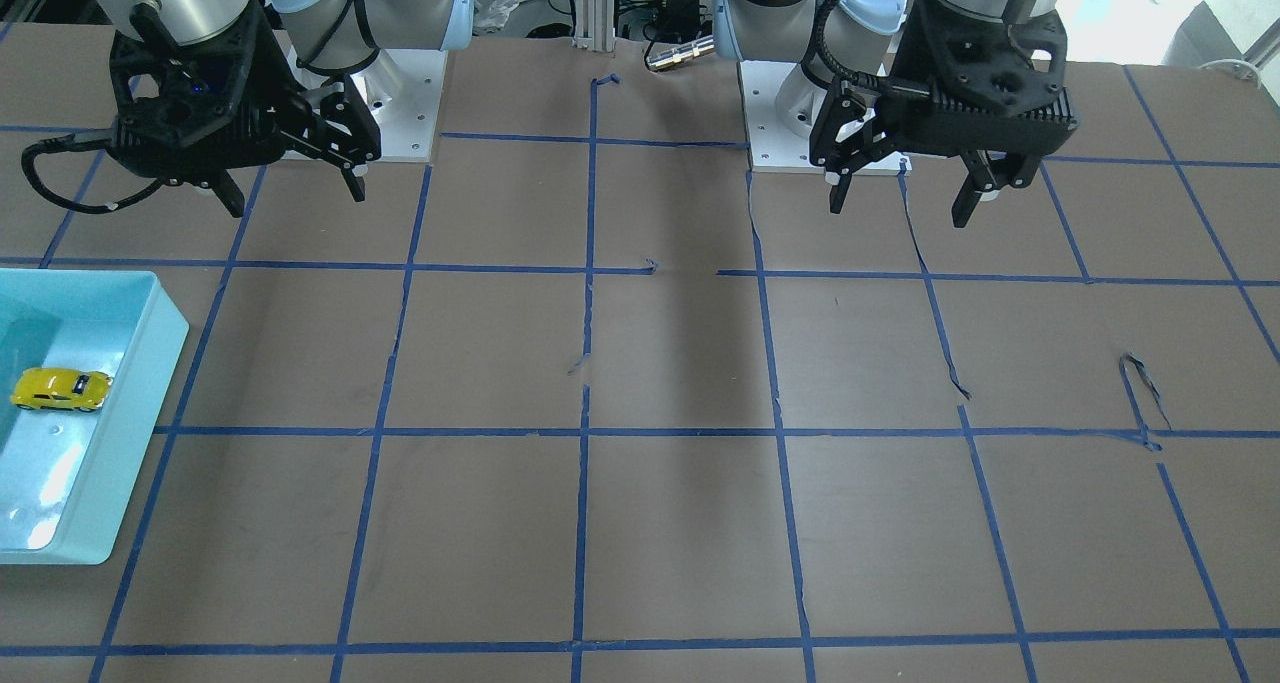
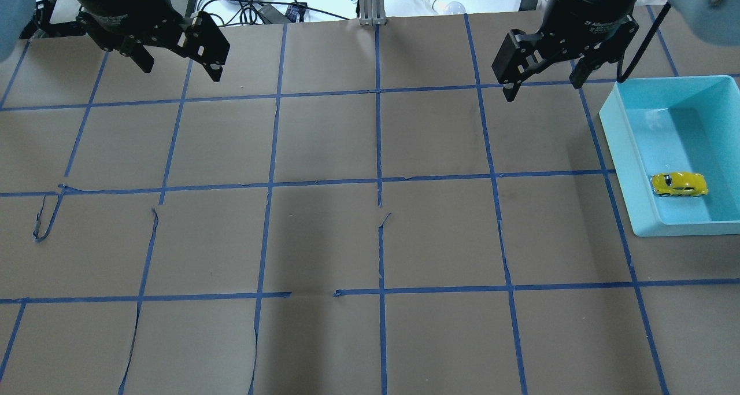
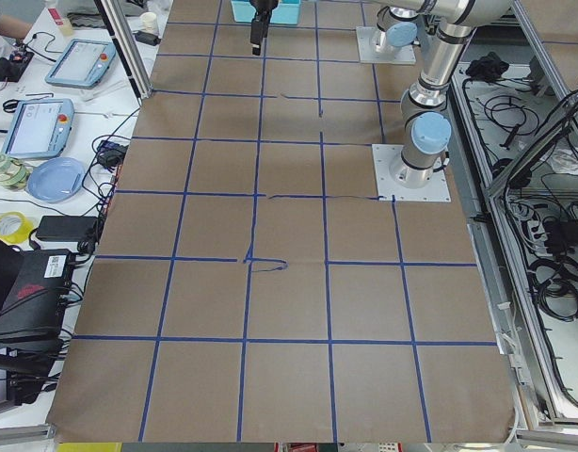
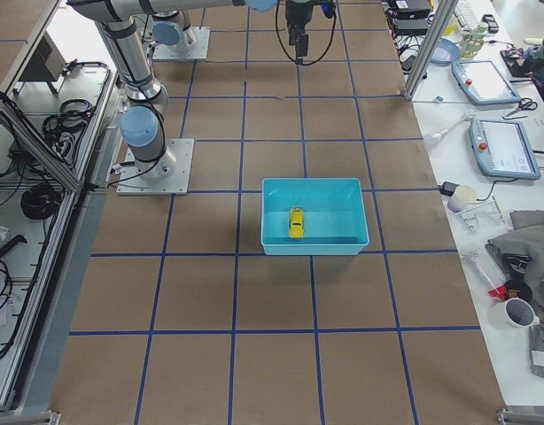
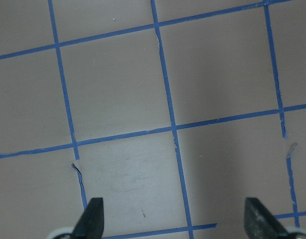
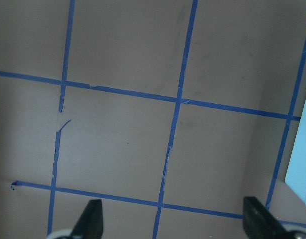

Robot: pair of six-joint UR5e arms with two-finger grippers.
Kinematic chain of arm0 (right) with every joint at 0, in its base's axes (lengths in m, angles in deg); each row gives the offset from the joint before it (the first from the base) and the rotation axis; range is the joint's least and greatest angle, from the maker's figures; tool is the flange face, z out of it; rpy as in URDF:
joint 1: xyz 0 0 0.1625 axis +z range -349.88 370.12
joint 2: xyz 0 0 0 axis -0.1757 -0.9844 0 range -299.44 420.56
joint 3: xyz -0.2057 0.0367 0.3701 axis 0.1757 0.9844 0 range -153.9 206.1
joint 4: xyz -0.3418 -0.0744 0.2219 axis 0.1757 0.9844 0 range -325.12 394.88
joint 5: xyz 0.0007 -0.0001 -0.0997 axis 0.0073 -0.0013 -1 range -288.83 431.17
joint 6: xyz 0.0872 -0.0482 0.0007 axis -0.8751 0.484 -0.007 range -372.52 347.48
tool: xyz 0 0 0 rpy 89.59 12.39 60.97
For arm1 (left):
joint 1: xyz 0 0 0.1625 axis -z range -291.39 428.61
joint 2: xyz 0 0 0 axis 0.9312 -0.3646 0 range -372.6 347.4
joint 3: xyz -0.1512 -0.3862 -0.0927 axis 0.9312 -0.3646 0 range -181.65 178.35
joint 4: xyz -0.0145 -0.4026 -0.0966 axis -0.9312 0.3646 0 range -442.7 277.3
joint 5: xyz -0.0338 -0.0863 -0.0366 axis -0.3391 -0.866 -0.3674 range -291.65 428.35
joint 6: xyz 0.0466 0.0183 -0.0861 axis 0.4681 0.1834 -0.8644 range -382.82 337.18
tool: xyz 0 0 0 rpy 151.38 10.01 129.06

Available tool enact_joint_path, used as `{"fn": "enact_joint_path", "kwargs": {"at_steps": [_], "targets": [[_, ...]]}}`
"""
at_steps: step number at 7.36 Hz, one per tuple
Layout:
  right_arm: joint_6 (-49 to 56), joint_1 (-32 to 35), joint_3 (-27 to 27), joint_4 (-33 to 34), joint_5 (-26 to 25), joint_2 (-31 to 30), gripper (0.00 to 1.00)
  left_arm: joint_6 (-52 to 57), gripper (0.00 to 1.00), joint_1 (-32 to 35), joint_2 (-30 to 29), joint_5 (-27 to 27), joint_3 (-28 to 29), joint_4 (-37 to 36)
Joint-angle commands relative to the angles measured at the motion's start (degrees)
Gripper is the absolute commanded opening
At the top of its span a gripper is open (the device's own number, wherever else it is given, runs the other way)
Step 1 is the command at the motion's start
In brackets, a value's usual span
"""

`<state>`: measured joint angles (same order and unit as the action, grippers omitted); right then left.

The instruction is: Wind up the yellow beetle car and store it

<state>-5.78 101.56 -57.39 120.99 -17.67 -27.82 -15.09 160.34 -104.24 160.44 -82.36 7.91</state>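
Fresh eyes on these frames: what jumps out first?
The tiny bright yellow beetle toy car lies inside the light blue rectangular plastic bin on the robot's right side. Next come the black left end effector and right end effector, both open and empty above the brown table gridded with blue tape.

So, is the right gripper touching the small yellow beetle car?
Apart. Overhead view shows the open right gripper outside the light blue plastic bin, with a wide gap to the yellow beetle car inside it.

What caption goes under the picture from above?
A yellow toy car sits in the blue tub; the left tool and right tool hang open and empty over the table.
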Motion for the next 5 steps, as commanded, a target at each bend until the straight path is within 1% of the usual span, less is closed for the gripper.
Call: {"fn": "enact_joint_path", "kwargs": {"at_steps": [1,3,5], "targets": [[-2.8,0.0,-0.1,3.0,-0.7,0.4,1.0,-0.3,1.0,-0.1,0.0,-0.6,-0.1,0.0],[-7.9,0.0,-0.2,2.3,-0.9,0.4,1.0,0.0,1.0,-0.8,0.0,-0.7,-0.3,0.0],[-8.1,0.0,-0.3,2.0,-0.8,0.4,1.0,0.0,1.0,-1.2,0.0,-0.8,-0.4,0.0]]}}
